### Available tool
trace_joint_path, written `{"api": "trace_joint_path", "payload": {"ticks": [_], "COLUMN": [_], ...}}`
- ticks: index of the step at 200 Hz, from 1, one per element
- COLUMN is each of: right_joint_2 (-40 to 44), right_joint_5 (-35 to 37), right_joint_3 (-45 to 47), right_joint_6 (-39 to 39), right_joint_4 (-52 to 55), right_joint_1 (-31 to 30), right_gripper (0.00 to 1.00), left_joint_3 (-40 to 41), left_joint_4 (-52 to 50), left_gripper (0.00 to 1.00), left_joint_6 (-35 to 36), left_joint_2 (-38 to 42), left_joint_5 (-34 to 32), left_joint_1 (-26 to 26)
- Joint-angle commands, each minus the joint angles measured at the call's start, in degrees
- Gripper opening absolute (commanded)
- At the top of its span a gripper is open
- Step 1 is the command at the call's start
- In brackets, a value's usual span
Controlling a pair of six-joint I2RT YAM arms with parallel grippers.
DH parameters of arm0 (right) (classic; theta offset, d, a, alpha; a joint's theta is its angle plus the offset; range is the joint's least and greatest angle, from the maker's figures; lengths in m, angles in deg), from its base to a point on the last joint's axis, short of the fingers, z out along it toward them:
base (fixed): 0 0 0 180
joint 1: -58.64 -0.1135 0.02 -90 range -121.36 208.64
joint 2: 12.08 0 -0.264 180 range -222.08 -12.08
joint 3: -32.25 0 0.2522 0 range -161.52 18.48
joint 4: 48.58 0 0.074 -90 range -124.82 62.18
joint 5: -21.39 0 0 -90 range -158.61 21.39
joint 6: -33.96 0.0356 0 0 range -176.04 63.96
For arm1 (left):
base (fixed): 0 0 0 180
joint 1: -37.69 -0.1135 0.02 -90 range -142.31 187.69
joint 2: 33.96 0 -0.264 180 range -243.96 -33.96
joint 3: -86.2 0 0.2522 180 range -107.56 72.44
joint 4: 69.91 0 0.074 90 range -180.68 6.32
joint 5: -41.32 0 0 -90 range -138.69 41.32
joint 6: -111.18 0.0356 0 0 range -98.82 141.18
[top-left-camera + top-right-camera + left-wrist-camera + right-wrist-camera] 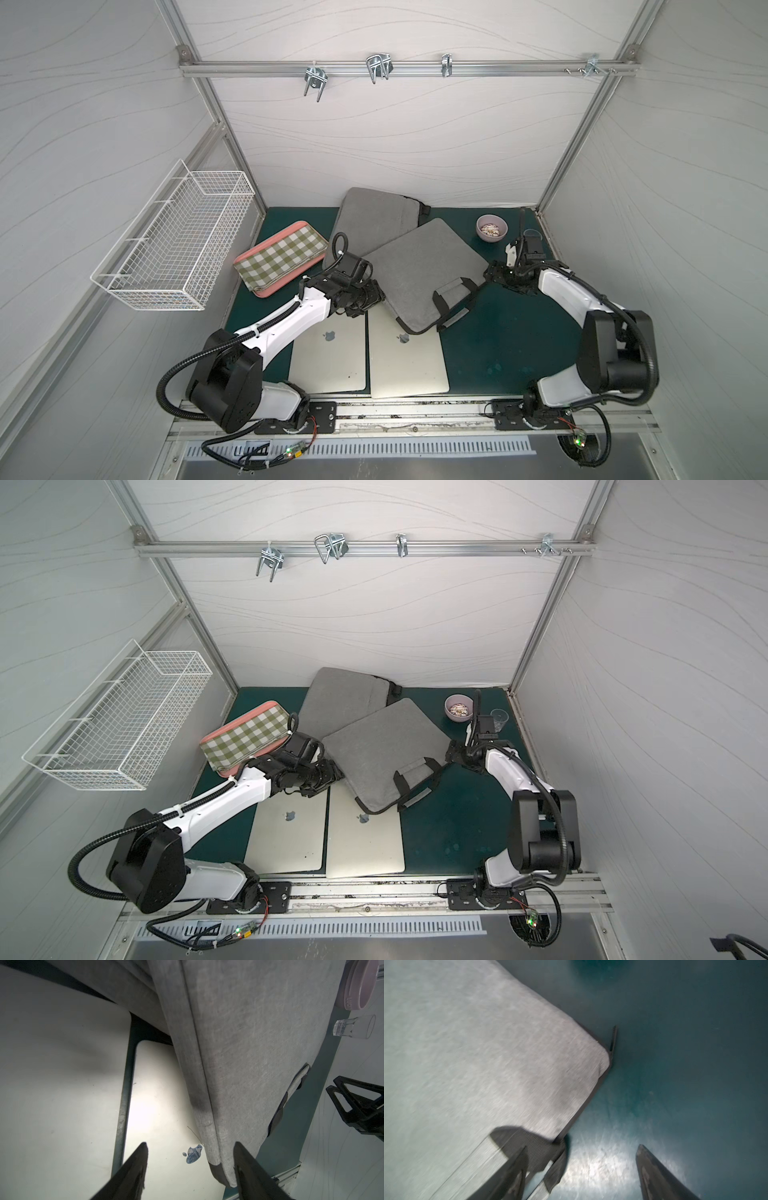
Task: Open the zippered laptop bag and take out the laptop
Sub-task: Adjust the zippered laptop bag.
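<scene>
Wire basket [174, 245]: hung on the left wall, off the tabletop [507, 340] and out of the arms' way.
Checked tray [278, 257]: flat at the far left, just beside the bags; no part in the task, by the look of it.
Left end effector [191, 1144]: fingers apart, clamped on nothing; low at the near corner of the front bag, one finger at the bag's edge, the other over the right laptop; probably placed to lift or steady that corner.
Left laptop [332, 361]: silver, lid shut, flat near the front edge, one corner under the left arm; apple-shaped logo, no lettering.
Right laptop [409, 365]: just beside the left laptop with a narrow gap between; far corner under the front bag, so judged out of the bag but not yet clear of it; same logo [403, 338].
Rear bag [370, 220]: grey, at the back wall, near edge under the front bag.
Front bag [424, 270]: grey, askew across the middle, resting on the rear bag and the right laptop; zip open or closed, cannot tell.
Handle [455, 297]: dark straps slack on the side facing the right arm.
Right end effector [583, 1147]: fingers apart, holding nothing; one finger over the strap, the other over bare tabletop; well placed for the strap or the small dark tab [613, 1039] at the bag's corner, probably the zip pull.
Bowl [491, 227]: pink, at the back right, small bits inside; raised letters "LUC" readable in the left wrist view, the rest hidden.
Cup [498, 719]: clear, near the bowl; no print readable.
</scene>
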Motion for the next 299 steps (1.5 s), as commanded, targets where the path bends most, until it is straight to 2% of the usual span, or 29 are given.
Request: {"api": "trace_joint_path", "payload": {"ticks": [1, 57, 97, 124, 153, 175, 207, 240, 258, 276, 299], "right_joint_2": [-3.8, -10.7, -15.0, -18.1, -21.2, -23.0, -24.3, -22.8, -20.7, -17.7, -14.2], "right_joint_5": [-4.6, -10.5, -14.9, -14.6, -16.3, -16.7, -19.0, -19.5, -20.1, -20.8, -22.6], "right_joint_3": [-2.9, -4.6, -7.3, -9.4, -10.9, -11.5, -11.4, -10.0, -8.9, -7.4, -5.6], "right_joint_6": [-1.5, 3.5, 6.7, 7.3, 8.6, 9.4, 11.6, 11.2, 10.5, 10.4, 10.7], "right_joint_4": [-0.7, -5.2, -7.3, -6.1, -6.2, -5.9, -7.3, -7.6, -7.9, -8.4, -8.8], "right_joint_1": [2.3, 5.7, 5.8, 5.9, 5.9, 5.9, 5.8, 5.6, 5.6, 5.5, 4.9], "right_gripper": [0.8, 0.76, 0.68, 0.63, 0.59, 0.55, 0.39, 0.16, 0.07, 0.0, 0.0], "left_joint_3": [0.4, 3.6, 5.3, 5.8, 5.6, 4.8, 4.1, 2.3, 0.6, -2.1, -6.9], "left_joint_4": [7.1, 14.9, 16.8, 18.0, 17.7, 16.6, 16.0, 14.7, 12.7, 9.6, 3.9], "left_gripper": [0.66, 0.61, 0.47, 0.34, 0.29, 0.21, 0.09, 0.0, 0.0, 0.0, 0.0], "left_joint_6": [-5.9, -9.6, -10.7, -11.1, -10.4, -9.2, -8.5, -7.5, -5.6, -3.1, 1.7], "left_joint_2": [-1.3, -4.3, -5.0, -5.4, -5.5, -5.4, -5.3, -5.2, -4.9, -4.2, -3.2], "left_joint_5": [-2.0, -1.5, -1.1, -1.1, -1.3, -1.4, -1.3, -1.4, -1.9, -3.4, -6.5], "left_joint_1": [2.7, 5.5, 5.7, 5.7, 5.6, 5.7, 5.6, 5.6, 5.6, 5.5, 5.1]}}
